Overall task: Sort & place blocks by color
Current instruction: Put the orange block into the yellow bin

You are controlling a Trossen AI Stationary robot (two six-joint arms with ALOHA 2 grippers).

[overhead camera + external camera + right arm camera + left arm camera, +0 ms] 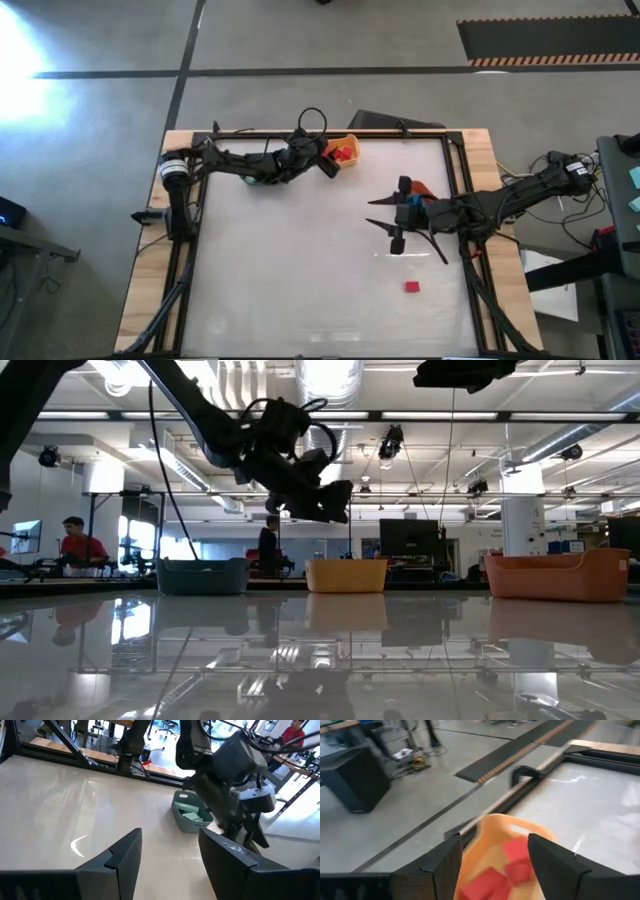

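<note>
My left gripper (pixel 495 865) hangs open just above the yellow-orange bin (pixel 492 827) at the table's far edge, with nothing between its fingers. A few red blocks (pixel 512 865) lie in that bin (pixel 352 140). One red block (pixel 411 286) lies flat on the table toward the near right. My right gripper (pixel 172 852) stands open and empty over the right half of the table (pixel 385 213). Pale mint green blocks (pixel 191 815) lie in the dark teal bin (pixel 182 820).
The teal bin (pixel 203 574) stands at the far left under my left arm, the orange bin (pixel 558 575) at the right under my right arm. A dark frame (pixel 455 170) rims the white table. The table's middle and near left are free. People show in the room behind.
</note>
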